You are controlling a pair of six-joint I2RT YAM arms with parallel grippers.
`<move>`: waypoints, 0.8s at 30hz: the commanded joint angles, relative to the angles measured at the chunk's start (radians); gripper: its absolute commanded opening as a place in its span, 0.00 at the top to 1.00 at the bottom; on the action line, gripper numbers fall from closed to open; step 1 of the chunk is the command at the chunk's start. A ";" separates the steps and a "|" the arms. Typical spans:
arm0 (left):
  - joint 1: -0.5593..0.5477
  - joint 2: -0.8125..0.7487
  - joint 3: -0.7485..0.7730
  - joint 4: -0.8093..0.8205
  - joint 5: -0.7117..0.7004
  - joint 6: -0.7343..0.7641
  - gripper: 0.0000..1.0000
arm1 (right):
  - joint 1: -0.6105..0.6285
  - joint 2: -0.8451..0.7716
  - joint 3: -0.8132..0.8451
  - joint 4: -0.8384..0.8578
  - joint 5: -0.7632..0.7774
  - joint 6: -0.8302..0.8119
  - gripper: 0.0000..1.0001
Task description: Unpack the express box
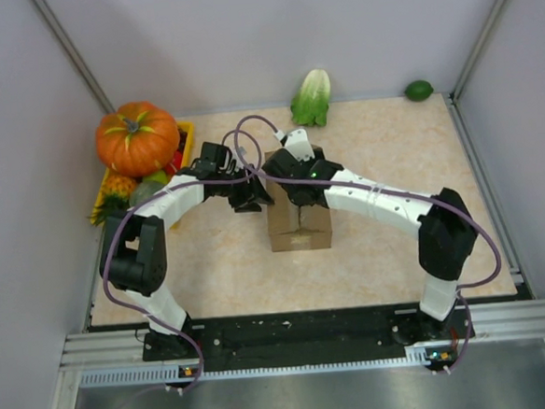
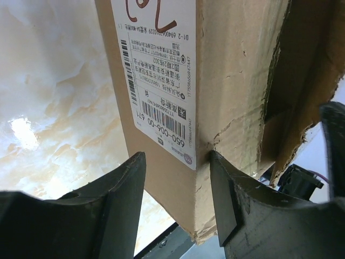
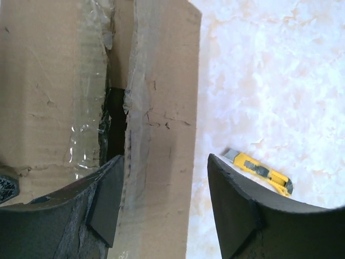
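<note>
Brown express box (image 1: 300,227), taped seam split, mid-table

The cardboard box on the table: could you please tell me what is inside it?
Only a dark slit shows where the taped seam of the box gapes open. The flaps cover everything else, so its contents cannot be seen.
</note>
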 commanded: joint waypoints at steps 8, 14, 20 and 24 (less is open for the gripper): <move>0.000 0.022 0.007 -0.067 -0.097 0.045 0.46 | 0.002 -0.143 -0.018 -0.059 0.092 0.012 0.39; 0.000 0.019 0.004 -0.070 -0.083 0.051 0.46 | 0.002 -0.117 0.016 -0.059 0.009 -0.004 0.37; 0.000 0.013 0.003 -0.071 -0.082 0.051 0.44 | 0.019 -0.008 0.085 -0.059 -0.033 -0.029 0.25; 0.000 0.018 0.000 -0.071 -0.077 0.050 0.43 | 0.022 0.033 0.117 -0.050 -0.048 -0.018 0.21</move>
